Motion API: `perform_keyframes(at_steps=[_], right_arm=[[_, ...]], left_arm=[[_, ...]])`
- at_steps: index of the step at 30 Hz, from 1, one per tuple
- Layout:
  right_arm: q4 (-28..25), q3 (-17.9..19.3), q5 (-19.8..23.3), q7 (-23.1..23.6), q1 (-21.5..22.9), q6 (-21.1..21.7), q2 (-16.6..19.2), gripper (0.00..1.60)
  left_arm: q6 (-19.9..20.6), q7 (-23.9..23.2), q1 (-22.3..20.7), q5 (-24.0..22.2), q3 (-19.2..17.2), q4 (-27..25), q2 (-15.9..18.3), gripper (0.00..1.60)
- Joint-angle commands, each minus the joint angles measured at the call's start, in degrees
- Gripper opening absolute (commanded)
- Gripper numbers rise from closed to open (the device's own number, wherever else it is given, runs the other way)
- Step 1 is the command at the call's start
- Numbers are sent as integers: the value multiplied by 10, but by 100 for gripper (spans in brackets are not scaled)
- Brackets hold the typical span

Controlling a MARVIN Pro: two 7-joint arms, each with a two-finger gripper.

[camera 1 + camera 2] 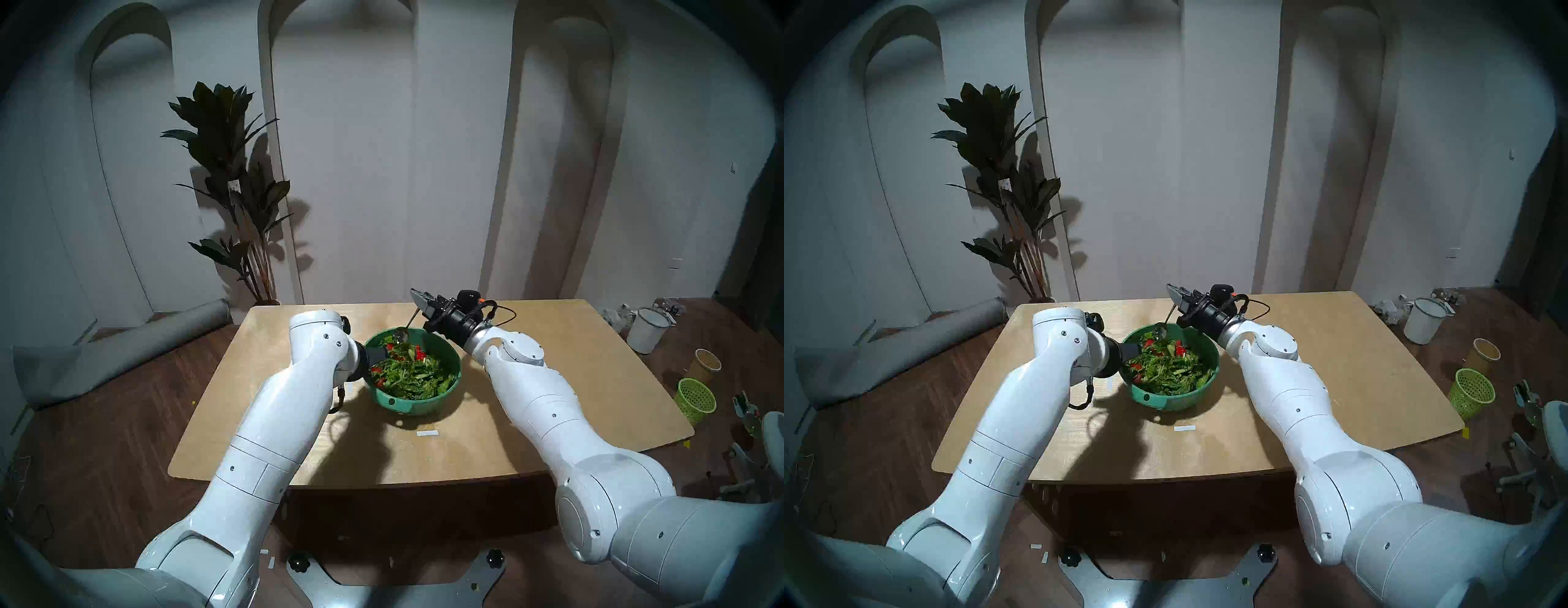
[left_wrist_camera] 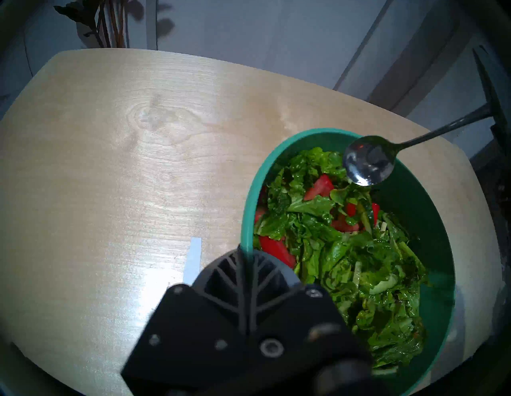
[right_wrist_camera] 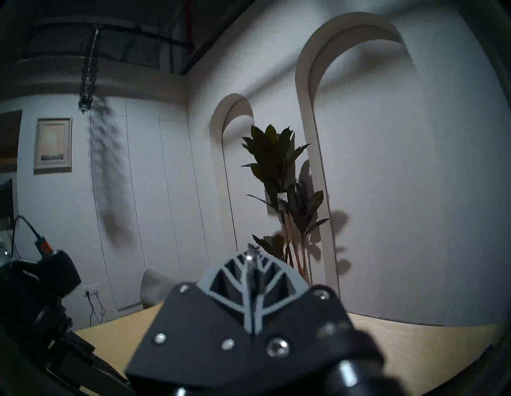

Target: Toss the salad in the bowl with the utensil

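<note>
Clamping the bowl rim, left gripper; right gripper pinching spoon

The left tool is seen clamped tight, white arm stretched forward. The right tool is held pinched together, raised, wrist angled upward.

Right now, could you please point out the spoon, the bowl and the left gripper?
spoon [image 2: 369, 161]: left wrist view, round end.
bowl [image 2: 247, 218]: left wrist view, near rim.
left gripper [image 2: 247, 255]: left wrist view, fingertips clamping rim.
</note>
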Motion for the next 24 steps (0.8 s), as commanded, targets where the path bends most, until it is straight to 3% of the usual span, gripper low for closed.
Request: perform_keyframes(at_steps=[1, 9, 18, 24], right_arm=[[-59, 41, 36, -26, -54, 45, 13, 0], [-129, 61, 51, -53, -115, 93, 7, 0], [-186, 49, 39, -62, -165, 123, 13, 0], [-226, 60, 66, -89, -195, 170, -9, 0]], left_arm=[[-1, 51, -16, -3, 1, -17, -2, 0], [-1, 59, -17, -11, 3, -18, -1, 0], [-1, 58, -18, -14, 3, -18, 1, 0], [-1, 57, -18, -15, 4, -18, 2, 0]])
